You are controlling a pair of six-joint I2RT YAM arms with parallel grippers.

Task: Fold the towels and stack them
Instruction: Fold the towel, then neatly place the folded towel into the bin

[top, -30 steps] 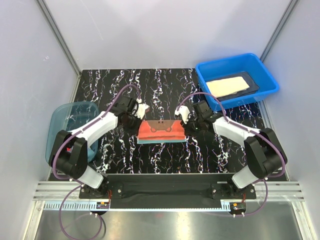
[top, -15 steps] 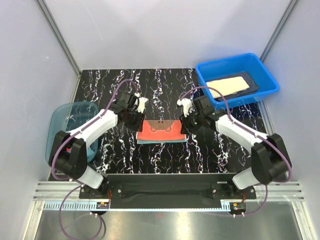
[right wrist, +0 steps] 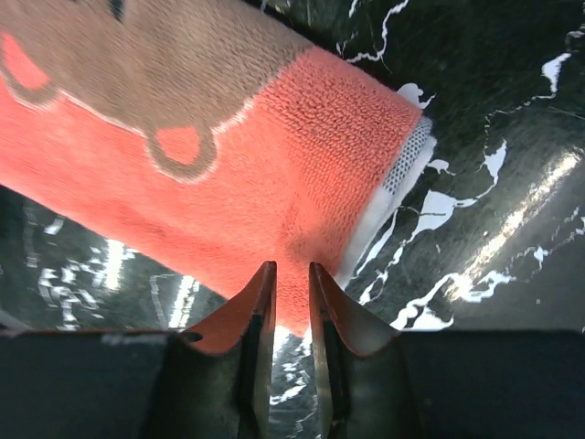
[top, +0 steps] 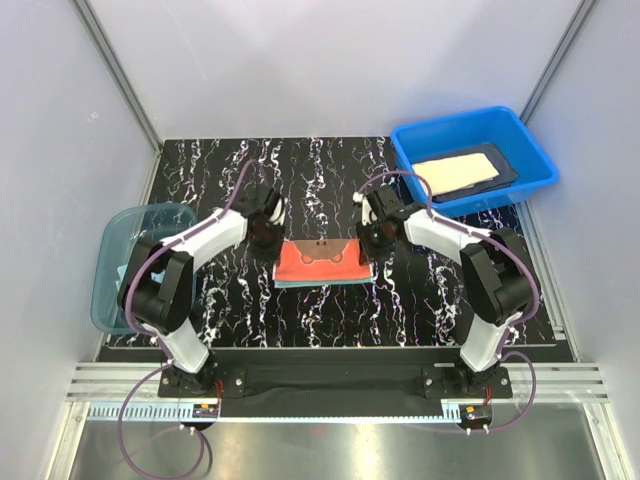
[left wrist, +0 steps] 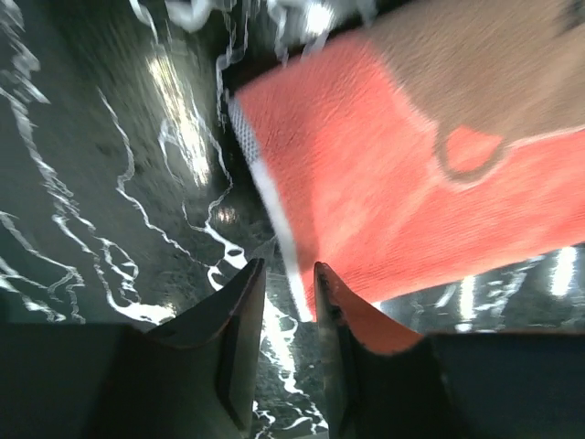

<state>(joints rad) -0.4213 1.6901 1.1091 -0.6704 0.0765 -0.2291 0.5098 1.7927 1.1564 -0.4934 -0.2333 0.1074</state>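
Observation:
A red towel (top: 320, 260) with a brownish print and a teal edge lies folded flat mid-table. My left gripper (top: 268, 236) is at its left end and my right gripper (top: 372, 246) at its right end. In the left wrist view the left gripper (left wrist: 286, 267) is open, with bare table and the red towel's (left wrist: 402, 183) white hem showing in the gap. In the right wrist view the right gripper (right wrist: 291, 267) stands narrowly open, its tips over the red towel's (right wrist: 228, 183) corner, holding nothing. A pale yellow towel (top: 455, 172) rests on a dark slate-blue towel (top: 506, 168).
The blue plastic bin (top: 470, 122) with the two stacked towels stands at the back right. A translucent teal tub (top: 120, 250) hangs over the table's left edge. The tabletop (top: 320, 180) is black marble-patterned, walled in grey on three sides.
Both grippers have opened and let go of the red towel's far corners. They have stayed at the towel's ends. The towel has stayed in place.

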